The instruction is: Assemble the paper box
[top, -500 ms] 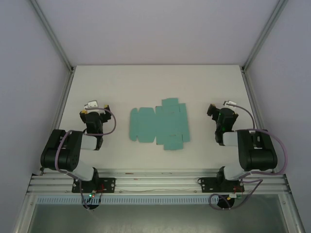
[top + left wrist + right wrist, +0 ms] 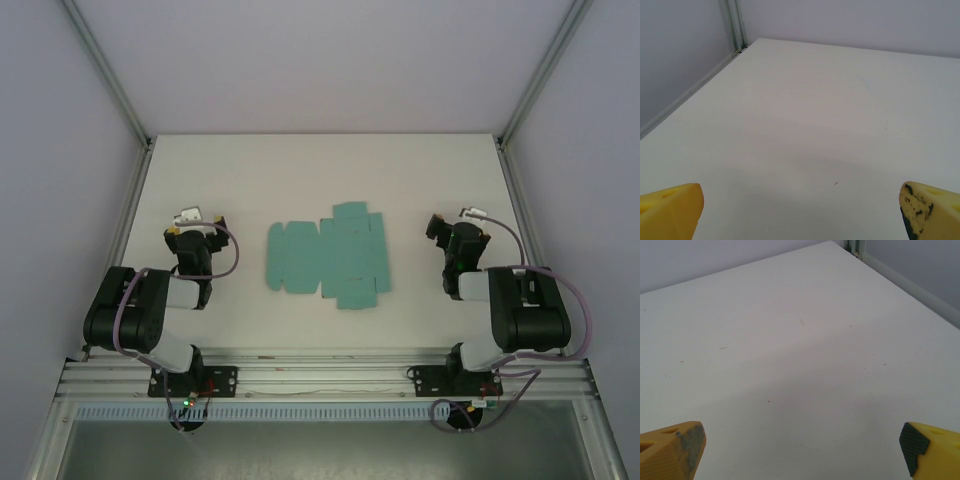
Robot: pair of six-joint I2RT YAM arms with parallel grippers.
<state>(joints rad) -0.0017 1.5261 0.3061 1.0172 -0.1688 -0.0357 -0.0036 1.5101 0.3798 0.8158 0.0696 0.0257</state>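
The paper box [image 2: 327, 257] lies as a flat teal-green die-cut sheet with flaps in the middle of the white table, between the two arms. My left gripper [image 2: 192, 222] rests folded back to the left of the sheet, apart from it. My right gripper [image 2: 447, 229] sits to the right of the sheet, also apart. In the left wrist view the yellow fingertips [image 2: 671, 210] stand wide apart over bare table, so my left gripper [image 2: 802, 212] is open. In the right wrist view the yellow fingertips [image 2: 930, 447] are equally spread and my right gripper [image 2: 802, 450] is open with nothing between them.
The white table [image 2: 320, 170] is bounded by grey walls with metal posts at the back corners [image 2: 146, 135]. An aluminium rail [image 2: 320, 378] carrying the arm bases runs along the near edge.
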